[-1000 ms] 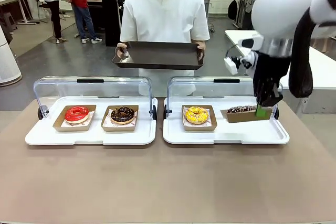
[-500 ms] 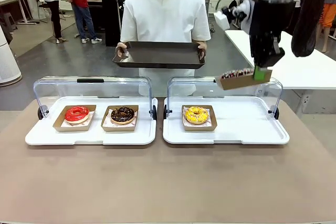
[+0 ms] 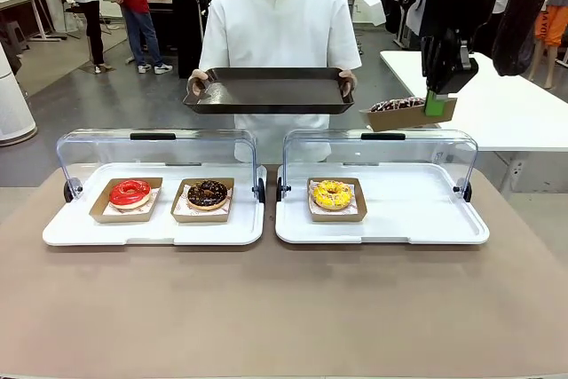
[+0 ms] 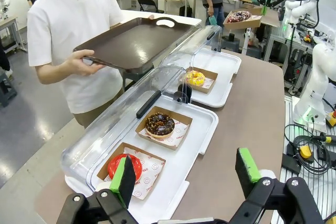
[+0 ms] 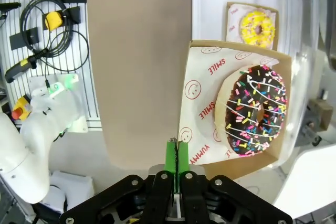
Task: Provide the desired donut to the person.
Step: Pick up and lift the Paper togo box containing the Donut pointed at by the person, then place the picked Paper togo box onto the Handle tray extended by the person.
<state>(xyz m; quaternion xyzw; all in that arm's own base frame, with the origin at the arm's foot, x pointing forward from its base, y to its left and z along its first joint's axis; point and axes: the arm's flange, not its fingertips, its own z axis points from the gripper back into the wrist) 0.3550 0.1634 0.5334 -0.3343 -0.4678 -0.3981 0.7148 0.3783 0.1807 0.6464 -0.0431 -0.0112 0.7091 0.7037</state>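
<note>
A chocolate donut with coloured sprinkles lies in a brown paper box. My right gripper is shut on the box's edge and holds it in the air above the back of the right display case. The green pads pinch the box rim and its paper liner. The person stands at the far side and holds out a dark serving tray with both hands, just left of the box. Over the table's left end, my left gripper is open with nothing in it.
Two white display trays with raised clear lids stand on the brown table. The left case holds a red donut and a chocolate donut. The right case holds a yellow donut. Bystanders stand far behind.
My right gripper has lifted the boxed sprinkled donut out of the right case, up and toward the person's tray. The person has raised the tray slightly.
</note>
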